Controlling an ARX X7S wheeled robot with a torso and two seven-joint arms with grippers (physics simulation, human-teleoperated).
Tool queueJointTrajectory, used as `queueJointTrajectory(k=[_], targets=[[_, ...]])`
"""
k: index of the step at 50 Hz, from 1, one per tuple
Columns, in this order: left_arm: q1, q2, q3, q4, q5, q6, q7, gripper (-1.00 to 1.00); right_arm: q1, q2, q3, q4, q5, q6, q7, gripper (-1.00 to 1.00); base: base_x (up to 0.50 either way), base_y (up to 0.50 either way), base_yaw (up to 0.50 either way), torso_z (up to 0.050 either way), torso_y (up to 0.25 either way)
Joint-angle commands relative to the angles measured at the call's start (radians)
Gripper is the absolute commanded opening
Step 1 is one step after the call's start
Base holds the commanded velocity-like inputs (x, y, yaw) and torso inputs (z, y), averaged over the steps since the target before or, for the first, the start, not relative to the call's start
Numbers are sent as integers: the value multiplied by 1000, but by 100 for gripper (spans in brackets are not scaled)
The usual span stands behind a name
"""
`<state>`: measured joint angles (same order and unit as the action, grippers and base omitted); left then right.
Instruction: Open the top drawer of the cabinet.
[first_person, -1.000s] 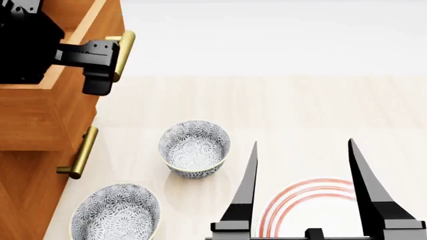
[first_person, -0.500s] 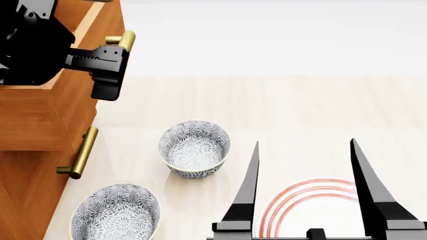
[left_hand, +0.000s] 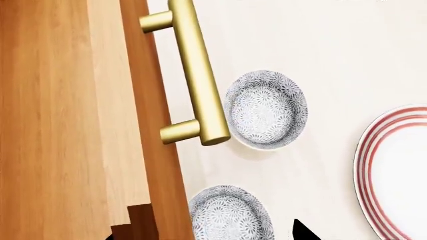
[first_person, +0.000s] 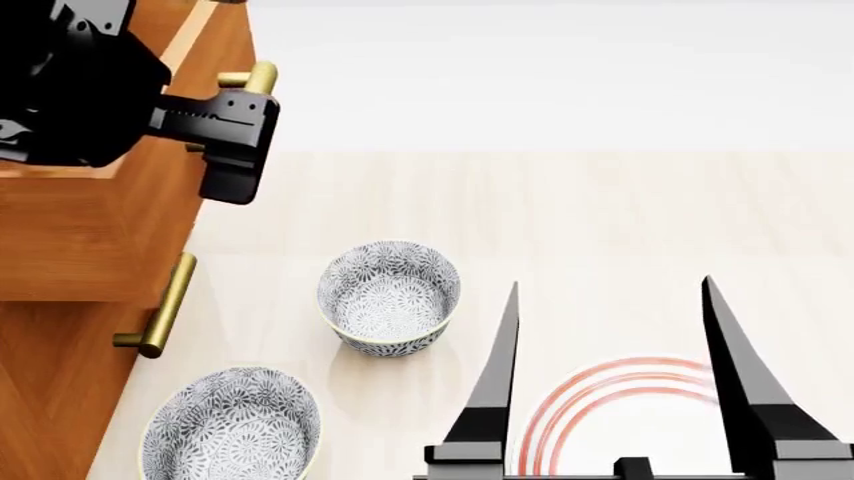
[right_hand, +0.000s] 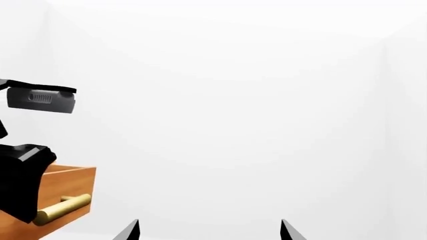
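The orange-brown cabinet (first_person: 67, 330) stands at the left of the head view. Its top drawer (first_person: 94, 230) is pulled out, showing a lighter wood inner edge (left_hand: 100, 100). The drawer's brass handle (left_hand: 197, 75) runs along the drawer front; only its far end (first_person: 260, 76) shows past my left gripper (first_person: 238, 140). That gripper (left_hand: 203, 235) is open, one black fingertip (left_hand: 300, 231) showing, and the handle lies beyond the tips, not between them. The lower drawer's handle (first_person: 163, 305) sits below. My right gripper (first_person: 607, 283) (right_hand: 210, 222) stands open and empty near the front.
Two patterned bowls (first_person: 388, 297) (first_person: 234, 425) sit on the pale floor beside the cabinet. A white plate with red rings (first_person: 627, 405) lies under the right gripper. The right wrist view catches the drawer (right_hand: 67, 180) and left arm (right_hand: 20, 185) at its edge.
My left gripper has shifted right and slightly down along the drawer front, now covering most of the handle. The top drawer has slid out a little. The right arm is almost still.
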<state>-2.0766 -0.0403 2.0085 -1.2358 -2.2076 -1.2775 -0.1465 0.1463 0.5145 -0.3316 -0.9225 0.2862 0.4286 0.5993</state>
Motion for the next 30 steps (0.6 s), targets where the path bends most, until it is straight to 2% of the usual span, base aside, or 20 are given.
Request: queueJointTrajectory(k=[1,19,30], targets=[[-19,40,-173,-31,34,40,-16,100,-7,-18,26,-7,4,0,-35,100,0,0,0,0,0],[-14,40,-271,29,25,41,-95,100,-3,-11,23,-24,10,10,-24,100,0,0,0,0,1],[2,40,-326,99,-34,72,-176,100,3,-11,12,-23,9,8,-20,100,0,0,0,0,0]])
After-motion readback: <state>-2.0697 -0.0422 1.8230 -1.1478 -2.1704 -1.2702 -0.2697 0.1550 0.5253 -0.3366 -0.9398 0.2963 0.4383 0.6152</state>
